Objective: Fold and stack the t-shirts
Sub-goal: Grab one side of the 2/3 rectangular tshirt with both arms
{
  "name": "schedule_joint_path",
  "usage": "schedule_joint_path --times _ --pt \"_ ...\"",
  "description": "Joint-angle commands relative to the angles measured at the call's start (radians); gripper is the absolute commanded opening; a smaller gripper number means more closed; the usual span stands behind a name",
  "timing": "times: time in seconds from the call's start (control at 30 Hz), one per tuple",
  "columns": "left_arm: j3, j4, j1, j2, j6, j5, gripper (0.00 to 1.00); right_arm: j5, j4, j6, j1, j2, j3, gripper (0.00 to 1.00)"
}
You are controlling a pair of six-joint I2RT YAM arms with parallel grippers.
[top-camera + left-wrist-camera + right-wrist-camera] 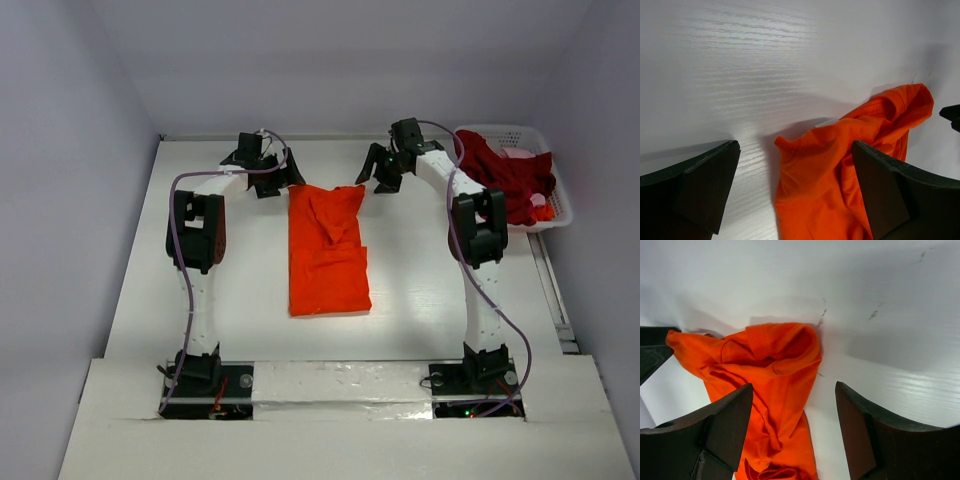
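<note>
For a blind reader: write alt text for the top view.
An orange t-shirt lies partly folded, with the left gripper and right gripper, both open, near its far corners. A basket far right holds dark red cloth.

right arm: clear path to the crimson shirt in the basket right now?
Probably yes. The crimson shirt lies uncovered atop the basket just beside that arm, and the right gripper is open and empty.

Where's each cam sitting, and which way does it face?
Top external: above, behind the bases, looking down on the table; left arm, right arm show.
Left wrist: on left arm, aimed down at the orange shirt; open left gripper frames it.
Right wrist: same on right arm; open right gripper shows.
Shared: all three see the shirt.
</note>
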Motion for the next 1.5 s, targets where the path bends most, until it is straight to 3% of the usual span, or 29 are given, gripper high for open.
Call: schedule_joint_path --times 0.0,1.23,1.47 --pt "0.003 -0.013 -0.008 -0.007 0.01 0.004 0.97 0.052 -0.015 0.002 0.002 0.009 0.054 0.72" --pt "0.053 -0.053 -0.035 0.048 0.003 0.127 0.99 -0.147 0.028 0.016 0.02 0.132 0.156 0.72" --pt "0.056 -0.052 -0.035 0.053 0.002 0.13 0.91 -0.145 0.034 0.018 0.02 0.128 0.152 0.7"
